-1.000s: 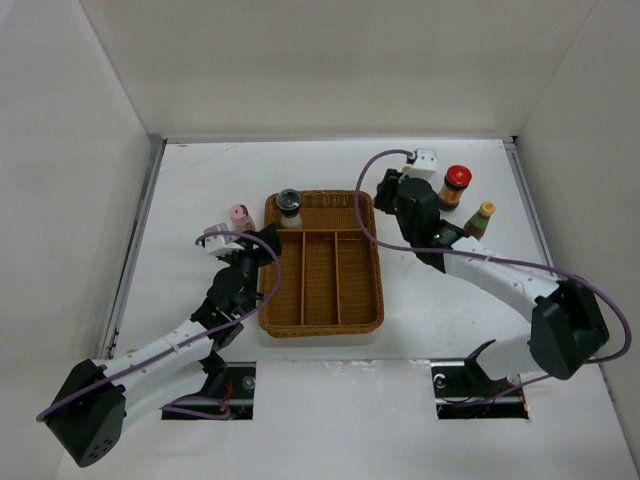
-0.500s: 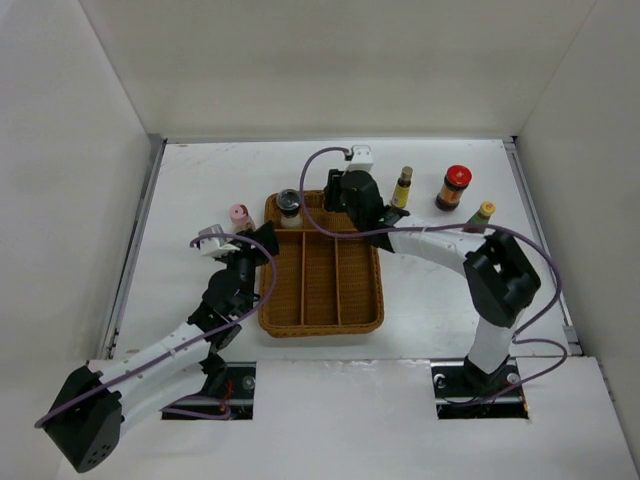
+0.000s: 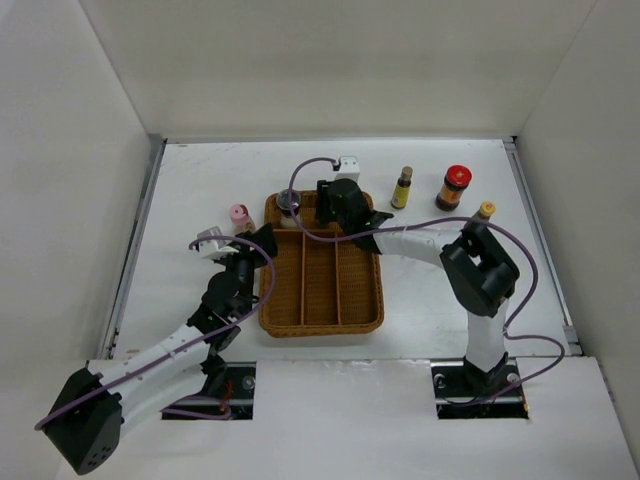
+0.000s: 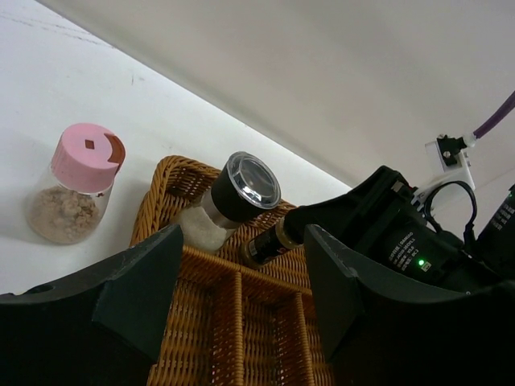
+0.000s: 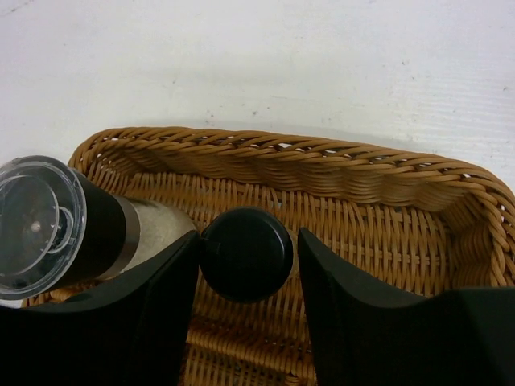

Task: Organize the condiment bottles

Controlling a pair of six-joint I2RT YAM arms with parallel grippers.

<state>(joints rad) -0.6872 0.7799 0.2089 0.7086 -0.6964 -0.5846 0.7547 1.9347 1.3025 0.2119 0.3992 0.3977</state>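
My right gripper (image 3: 330, 218) hangs over the back compartment of the brown wicker tray (image 3: 379, 290), opening around a slim dark bottle. Its black cap (image 5: 245, 253) sits between my fingers, and its body (image 4: 269, 241) shows standing in the tray in the left wrist view. A grey-lidded jar (image 3: 288, 203) stands in the tray's back left corner, right next to the bottle. A pink-capped jar (image 3: 238, 213) stands on the table left of the tray. My left gripper (image 3: 262, 242) is open and empty at the tray's left rim, facing both jars.
A slim yellow-brown bottle (image 3: 403, 187), a red-lidded dark jar (image 3: 456, 186) and a yellow-capped bottle (image 3: 485, 211) stand at the back right of the table. The right arm (image 3: 480, 270) bends across in front of them. White walls enclose the table.
My right gripper has swung left from the bottles at the back right to the tray's back compartment, carrying the slim dark bottle. The left arm has barely moved.
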